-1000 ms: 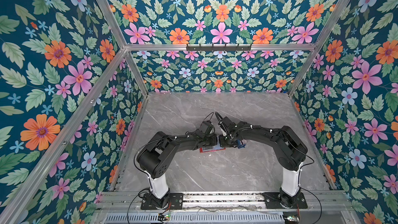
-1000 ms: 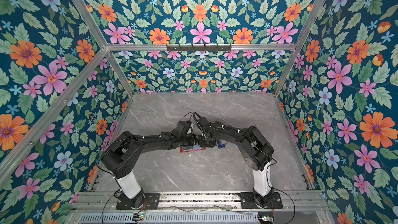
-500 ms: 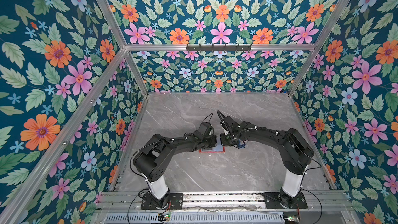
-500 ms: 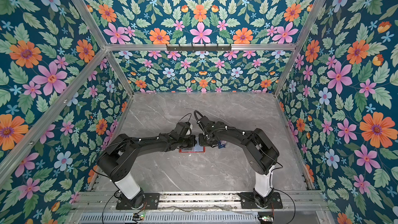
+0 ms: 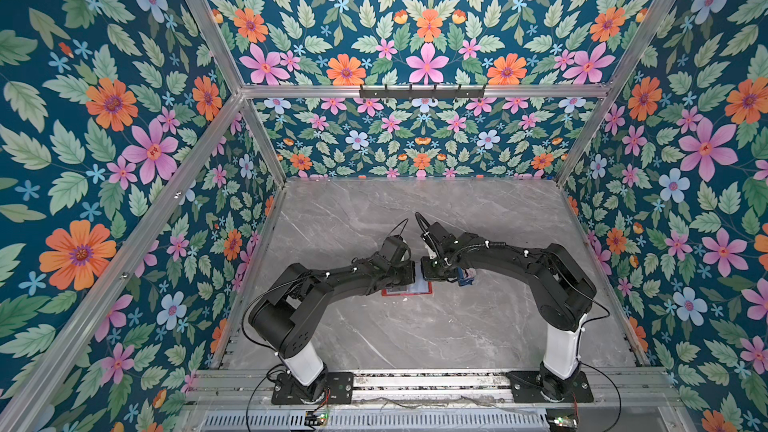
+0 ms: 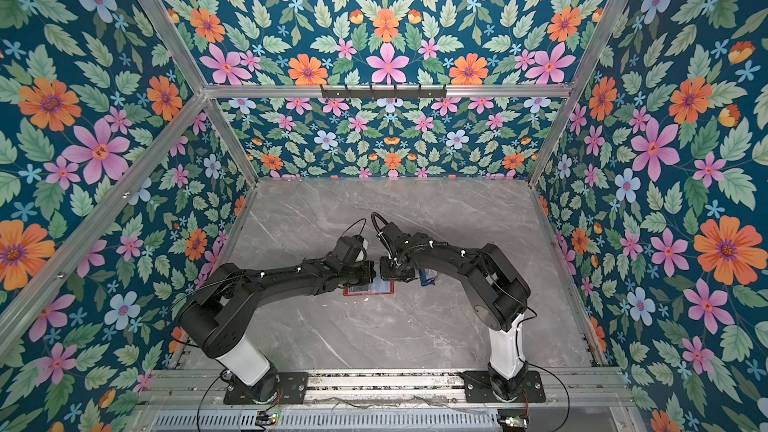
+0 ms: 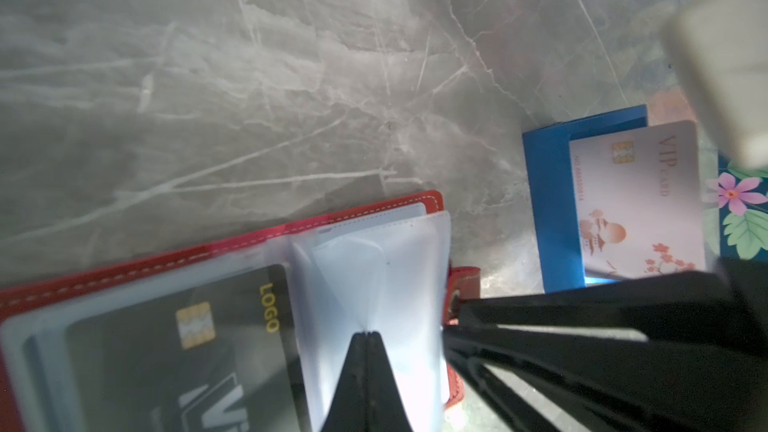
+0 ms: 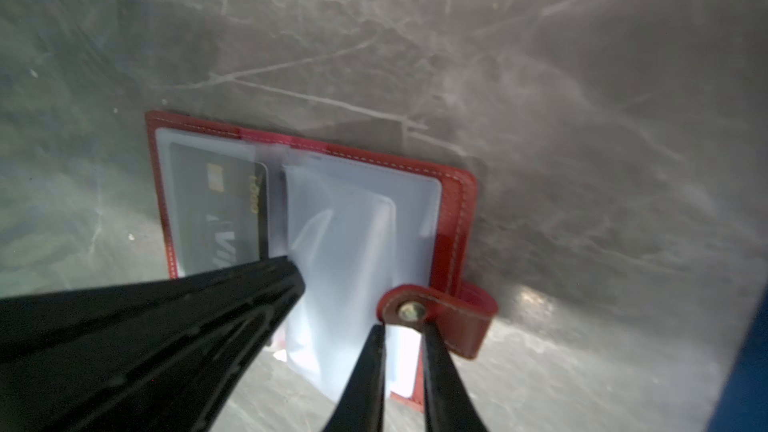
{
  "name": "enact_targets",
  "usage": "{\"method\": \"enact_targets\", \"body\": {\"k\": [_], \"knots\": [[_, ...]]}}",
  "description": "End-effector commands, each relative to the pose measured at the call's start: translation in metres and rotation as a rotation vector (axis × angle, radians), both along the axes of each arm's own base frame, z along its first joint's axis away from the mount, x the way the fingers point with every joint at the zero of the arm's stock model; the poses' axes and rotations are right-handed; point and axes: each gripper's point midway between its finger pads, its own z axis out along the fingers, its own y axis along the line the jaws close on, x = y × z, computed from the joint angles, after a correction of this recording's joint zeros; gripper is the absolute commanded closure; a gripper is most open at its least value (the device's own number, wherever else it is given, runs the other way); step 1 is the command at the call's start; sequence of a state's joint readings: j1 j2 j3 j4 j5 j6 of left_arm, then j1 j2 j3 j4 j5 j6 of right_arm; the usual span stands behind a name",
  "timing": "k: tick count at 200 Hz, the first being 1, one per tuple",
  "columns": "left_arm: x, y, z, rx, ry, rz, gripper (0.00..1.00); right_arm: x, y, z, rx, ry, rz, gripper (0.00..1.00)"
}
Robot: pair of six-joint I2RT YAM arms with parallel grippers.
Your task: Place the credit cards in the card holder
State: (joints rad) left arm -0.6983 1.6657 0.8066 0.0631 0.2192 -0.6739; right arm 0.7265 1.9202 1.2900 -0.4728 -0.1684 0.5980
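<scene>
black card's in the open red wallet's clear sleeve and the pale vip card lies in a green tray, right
Only the colour is off: the small tray holding the pale VIP card is blue, not green, per the left wrist view.

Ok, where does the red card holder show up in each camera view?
A top view: card holder just below centre.
A top view: just below centre.
Left wrist: open, at the left gripper's tips.
Right wrist: mid-frame, snap tab at the right gripper.
Shared landmark: blue tray beside it.
</scene>
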Motion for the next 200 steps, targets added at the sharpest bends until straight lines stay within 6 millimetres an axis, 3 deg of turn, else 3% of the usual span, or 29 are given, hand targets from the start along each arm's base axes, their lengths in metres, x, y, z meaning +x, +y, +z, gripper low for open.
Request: {"method": "enact_targets", "body": {"k": [1, 34, 74, 116, 200], "knots": [[0.002, 0.002, 0.003, 0.003, -0.017, 0.009, 1.0, -0.002, 0.006, 0.001, 0.024, 0.013, 0.014, 0.78], [0.004, 0.007, 0.004, 0.017, -0.027, 0.029, 1.0, -0.001, 0.003, 0.003, 0.015, 0.004, 0.007, 0.77], [0.006, 0.015, 0.003, 0.057, -0.035, 0.061, 1.0, -0.003, -0.013, 0.008, -0.041, -0.023, -0.019, 0.86], [0.007, 0.018, 0.003, 0.067, -0.037, 0.08, 1.0, -0.009, -0.01, 0.003, -0.034, 0.002, 0.005, 0.9], [0.006, 0.014, 0.01, 0.024, -0.047, 0.07, 1.0, -0.008, 0.018, 0.002, 0.029, 0.015, 0.061, 0.75]]}}
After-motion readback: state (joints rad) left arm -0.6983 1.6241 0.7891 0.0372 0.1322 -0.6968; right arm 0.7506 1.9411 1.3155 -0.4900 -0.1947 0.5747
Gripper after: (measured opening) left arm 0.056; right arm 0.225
